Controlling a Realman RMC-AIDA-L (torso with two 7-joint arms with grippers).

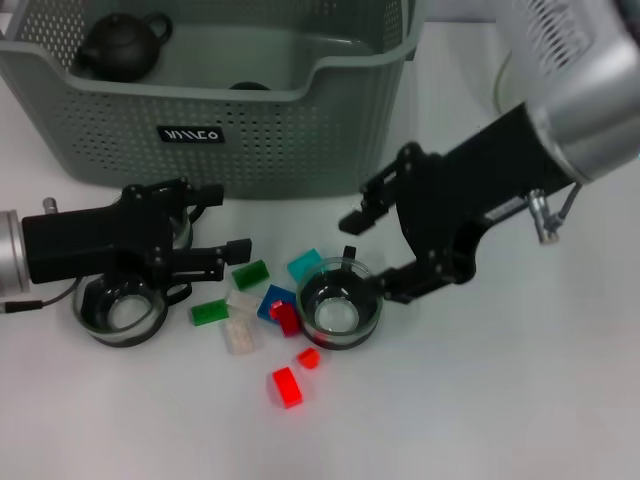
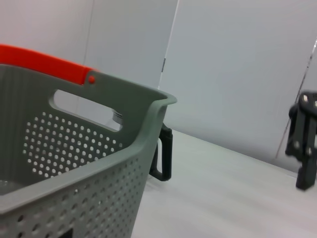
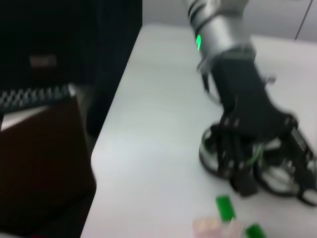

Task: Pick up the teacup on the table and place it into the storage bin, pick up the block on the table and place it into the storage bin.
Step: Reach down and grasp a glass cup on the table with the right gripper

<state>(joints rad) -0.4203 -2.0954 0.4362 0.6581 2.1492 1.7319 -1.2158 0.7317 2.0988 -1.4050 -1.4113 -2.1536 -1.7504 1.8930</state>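
Near the scattered translucent plastic blocks (image 1: pixel 262 305), we see our right gripper (image 1: pixel 362 250) spread wide over a round glass teacup (image 1: pixel 340 303); our left gripper (image 1: pixel 217 222), also open, hovers beside another glass cup (image 1: pixel 120 309). Farther back sits the perforated grey-green plastic storage bin (image 1: pixel 300 130).

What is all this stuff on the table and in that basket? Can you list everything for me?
storage bin: one, grey-green, perforated, far side of table.
teapot: one, dark, inside the bin's left corner.
glass teacups: three, clear; one at centre, one at left, another behind it under the left arm.
blocks: about nine, between the cups; two green, one teal, one blue, three red, two clear.
table: one, white.
left gripper: black, jaws open, over the left cups.
right gripper: black, jaws open above the centre cup.
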